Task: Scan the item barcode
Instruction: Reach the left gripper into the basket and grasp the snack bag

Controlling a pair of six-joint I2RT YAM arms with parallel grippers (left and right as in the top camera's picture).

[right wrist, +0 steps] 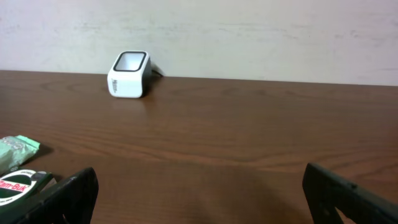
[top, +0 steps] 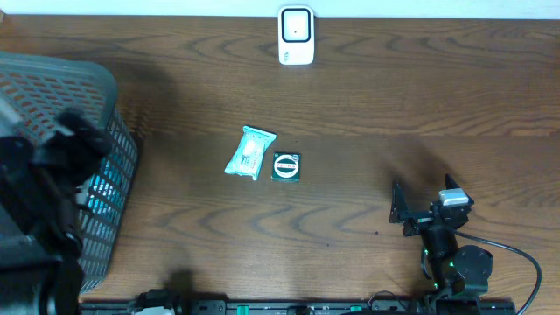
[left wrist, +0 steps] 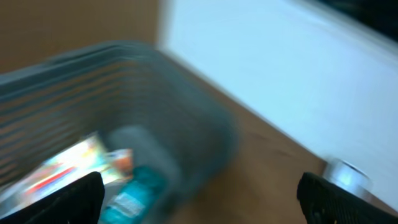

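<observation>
2 grippers wide open, empty: left gripper [left wrist: 205, 205] over the basket [top: 122, 162], right gripper [right wrist: 208, 199] low over the table [top: 394, 96]; green pack [top: 250, 152] sits mid-table, just beside small dark pack [top: 286, 166], looks light, soft, crinkly, prob slippery, so pinch across its narrow width.

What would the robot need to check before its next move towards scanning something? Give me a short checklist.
1. Right pincer open and empty: ok.
2. Left pincer open, above the basket: ok.
3. Scanner upright, with bare table in front of it: ok.
4. Green packet and dark pack lying free on the table: ok.
5. Gap between those two for a clean grab: cannot tell.
6. Barcode facing up on either: cannot tell, too small to see.
</observation>
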